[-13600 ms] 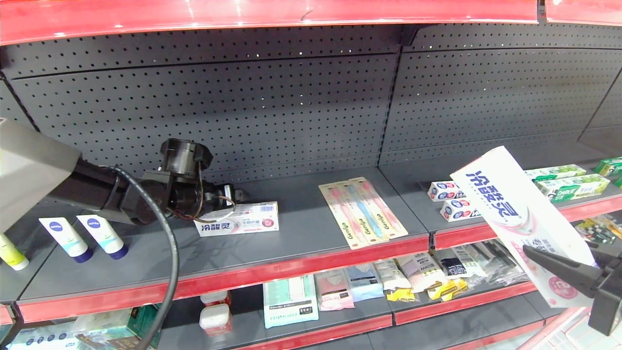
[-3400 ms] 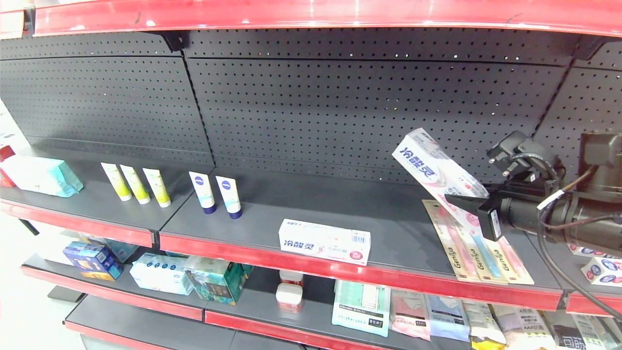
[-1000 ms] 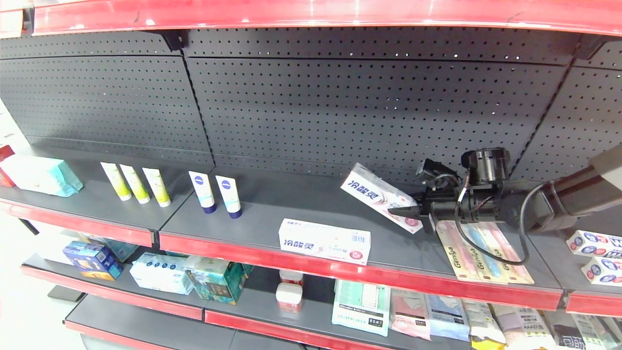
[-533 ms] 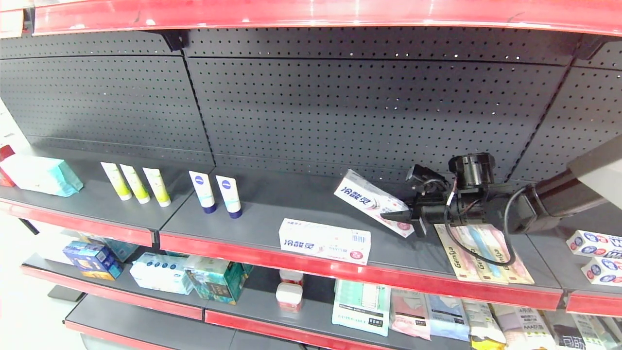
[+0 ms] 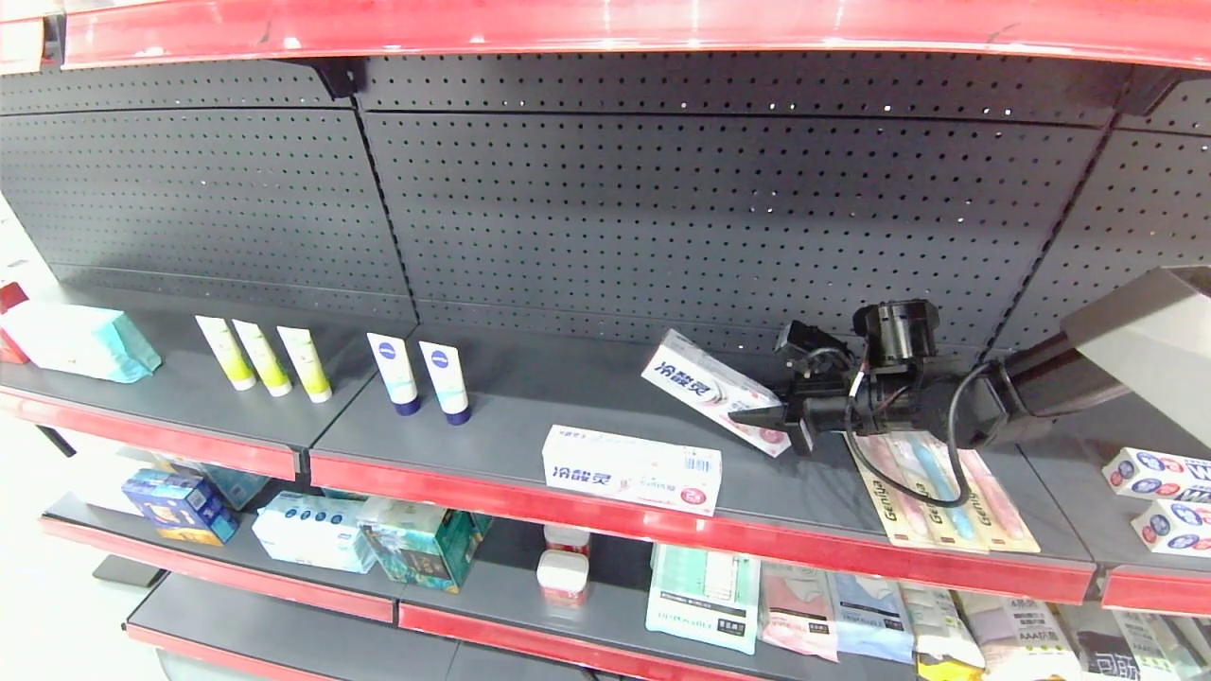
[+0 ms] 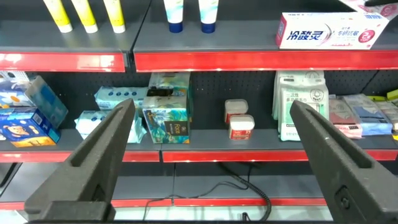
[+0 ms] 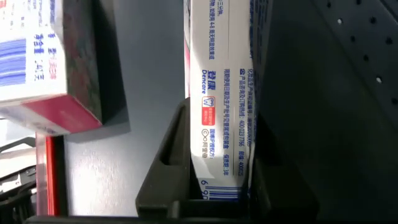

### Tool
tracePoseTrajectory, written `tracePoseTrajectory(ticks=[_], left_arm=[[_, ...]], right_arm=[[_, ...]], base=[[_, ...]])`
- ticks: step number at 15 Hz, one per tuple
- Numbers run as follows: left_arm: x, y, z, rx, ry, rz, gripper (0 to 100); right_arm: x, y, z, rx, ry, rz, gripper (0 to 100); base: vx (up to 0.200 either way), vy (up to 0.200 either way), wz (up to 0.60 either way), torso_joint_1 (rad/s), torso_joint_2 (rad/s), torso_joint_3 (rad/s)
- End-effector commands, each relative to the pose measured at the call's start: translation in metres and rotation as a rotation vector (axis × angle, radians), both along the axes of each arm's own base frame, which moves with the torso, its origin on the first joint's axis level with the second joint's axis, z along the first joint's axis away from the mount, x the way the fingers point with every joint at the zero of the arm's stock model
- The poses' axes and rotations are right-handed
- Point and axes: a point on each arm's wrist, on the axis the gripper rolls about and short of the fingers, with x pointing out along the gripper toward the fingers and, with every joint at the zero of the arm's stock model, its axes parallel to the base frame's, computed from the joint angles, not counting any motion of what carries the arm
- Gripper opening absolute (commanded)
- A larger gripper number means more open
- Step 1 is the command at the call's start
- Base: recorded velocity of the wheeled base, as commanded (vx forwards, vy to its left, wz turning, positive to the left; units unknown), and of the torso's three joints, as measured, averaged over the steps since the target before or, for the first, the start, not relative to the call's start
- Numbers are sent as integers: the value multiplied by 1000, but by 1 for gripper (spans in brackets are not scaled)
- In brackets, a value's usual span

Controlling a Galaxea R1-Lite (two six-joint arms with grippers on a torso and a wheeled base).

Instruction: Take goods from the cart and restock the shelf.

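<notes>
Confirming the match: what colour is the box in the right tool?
White toothpaste box with pink accents, blue lettering; best in head view.

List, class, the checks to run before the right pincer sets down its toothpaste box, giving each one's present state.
1. Right pincer shut on the white-and-pink cardboard toothpaste box: ok.
2. Held box flat on the grey metal shelf: not ok, tilted.
3. Bare shelf behind the matching box at the front: ok.
4. Held box touching the shelf: cannot tell.
5. Left pincer open, empty: ok.
</notes>
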Motion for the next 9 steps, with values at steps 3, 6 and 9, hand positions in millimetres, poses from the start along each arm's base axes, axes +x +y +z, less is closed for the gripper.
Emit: tracePoseTrajectory(ticks=[3, 6, 9], left_arm=[[0, 0, 0, 0, 2, 0, 100], [0, 0, 0, 0, 2, 0, 100], [0, 0, 0, 0, 2, 0, 100]], right_arm=[[5, 7, -4, -1, -2, 15, 0], [4, 8, -7, -8, -3, 23, 0], [4, 10, -8, -9, -2, 25, 100]], base=[[0, 0, 0, 0, 0, 0], [0, 0, 0, 0, 0, 0], [0, 0, 0, 0, 0, 0]])
